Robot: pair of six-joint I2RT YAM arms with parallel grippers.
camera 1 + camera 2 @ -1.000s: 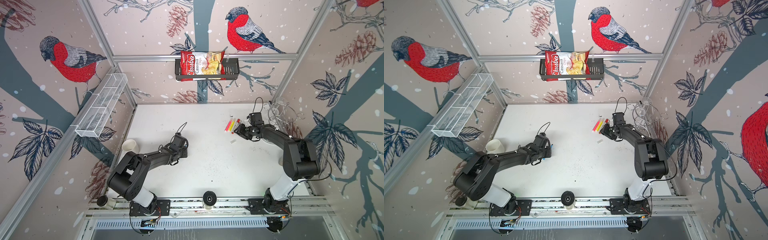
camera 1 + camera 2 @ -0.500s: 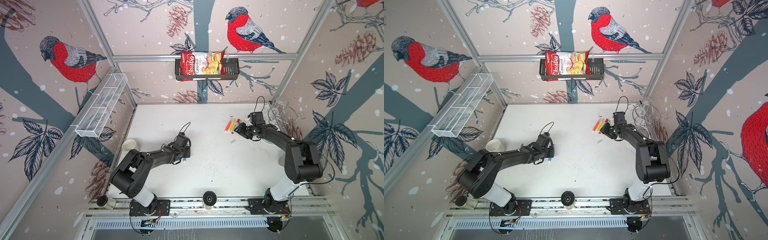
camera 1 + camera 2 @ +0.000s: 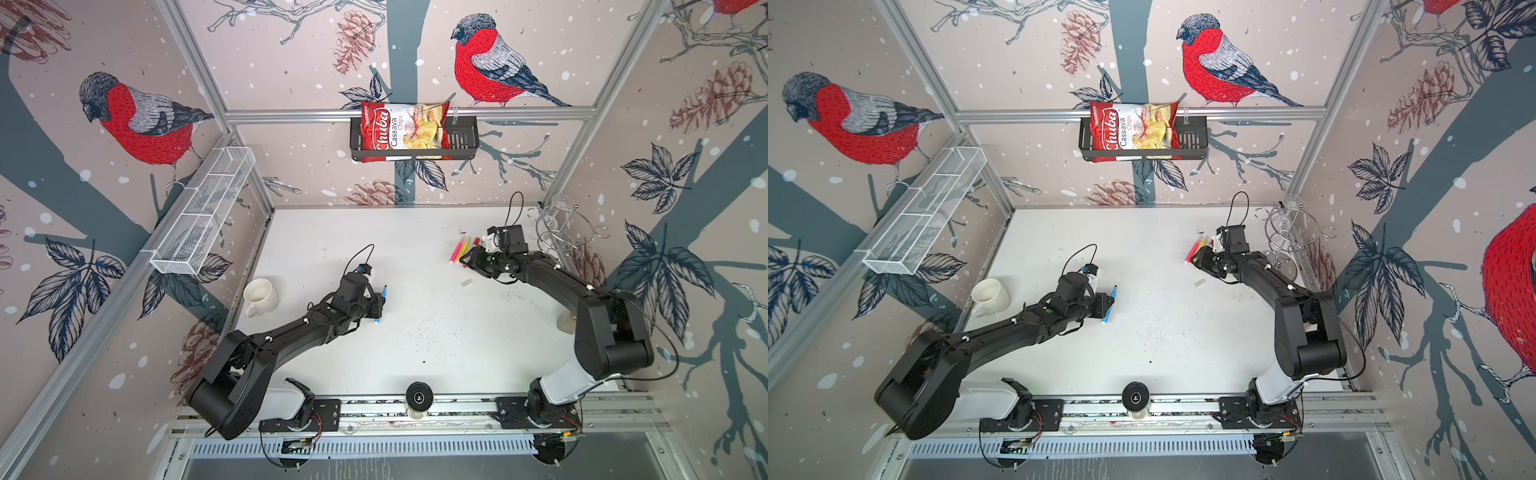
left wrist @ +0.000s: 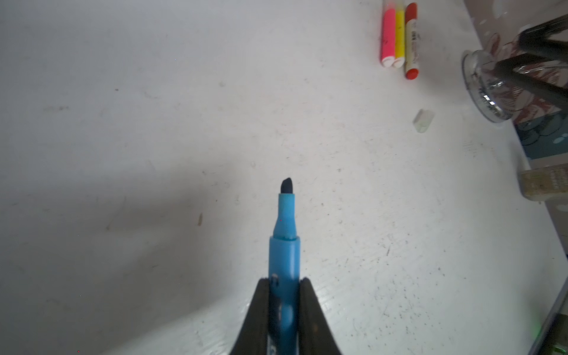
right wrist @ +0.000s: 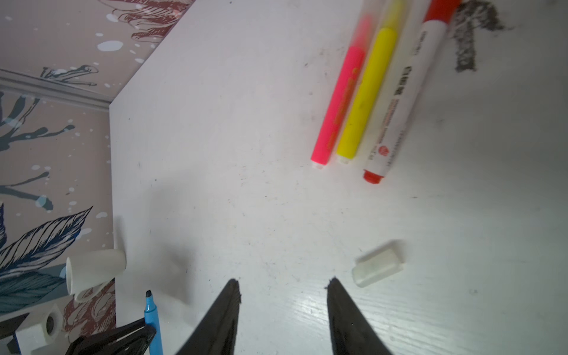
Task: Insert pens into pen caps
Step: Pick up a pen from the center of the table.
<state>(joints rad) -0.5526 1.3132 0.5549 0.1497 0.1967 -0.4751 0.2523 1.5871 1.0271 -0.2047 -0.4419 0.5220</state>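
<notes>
1. Mug (image 3: 259, 296): well left of the cap (image 3: 466, 283), at the table edge. The handle is partly hidden.
2. Left gripper (image 4: 284, 281): clamped tight on the blue pen (image 4: 284, 255), between the mug and the cap and well apart from the cap. The pen is uncapped, with its dark tip bare. Its rear end is hidden between the fingers (image 4: 310, 307) and cut off in the left wrist view. It is lifted off the table.
3. Cap: translucent whitish, lying alone on its side and touching nothing. It is faint against the white table in both top views.
4. Pink pen (image 5: 341, 104), yellow pen (image 5: 367, 95) and white pen (image 5: 399, 101) with red ends: side by side, the white one a small gap apart, just behind the cap. The far ends of the pink and yellow pens are cut off in both wrist views and the pink's is blurred, so capped or not, cannot tell. In a top view the white pen is mostly hidden by the right arm.
5. Right gripper (image 5: 282, 282): jaws partway apart and empty, just beside the cap. Only the fingertips show.
6. Wire rack (image 3: 557, 232): right of the cap, by the wall. The glass on it is blurry.
</notes>
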